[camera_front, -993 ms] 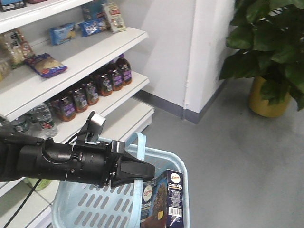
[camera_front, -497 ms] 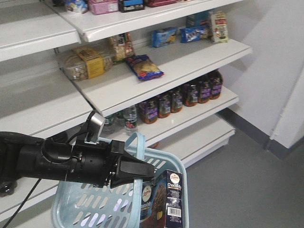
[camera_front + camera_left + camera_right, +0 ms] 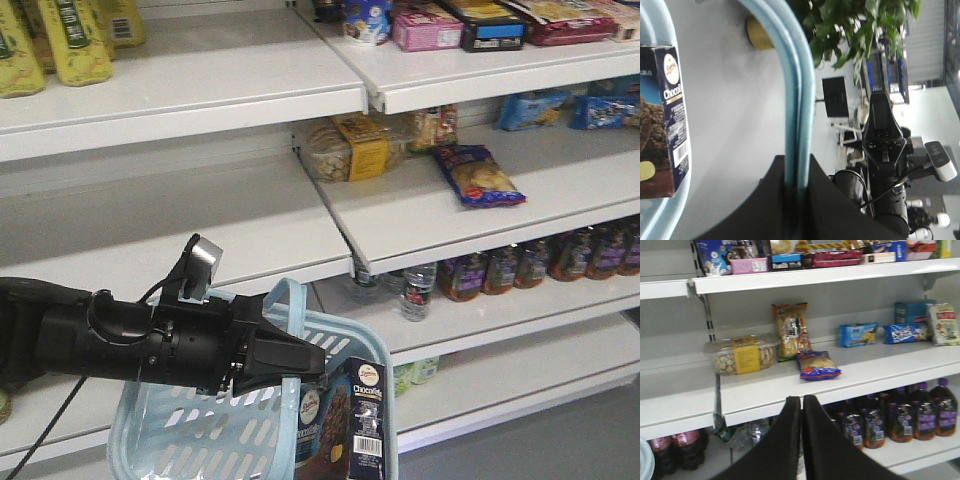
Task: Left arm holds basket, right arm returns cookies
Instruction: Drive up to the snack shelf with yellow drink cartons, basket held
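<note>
- The store shelving [image 3: 200, 90] fills the background. It carries snack packets, bottles and tubs, with bare stretches on the middle boards.
- The basket [image 3: 190, 430] is light blue slotted plastic and hangs in front of the shelves by its curved handle [image 3: 799, 90]. It looks light and a little flexible, so it will likely swing or tip when something is pulled out of it.
- The left arm [image 3: 110, 345] reaches out roughly level from the left side of the front view, with its small camera block tilted up on top.
- The left end effector [image 3: 312, 362] is clamped on the handle near its crown. The left wrist view shows the blue band pinched between the black jaws.
- The cookies [image 3: 358, 425] are a dark "Chocofab" box standing upright in the basket's right corner, against the rim. The carton is stiff, light and smooth. I judge the best hold is across the narrow faces near the top, gently enough not to crush the board.
- The right end effector [image 3: 801, 401] points at the shelves with its fingers together, holding nothing. It will need to open before reaching the box.
</note>
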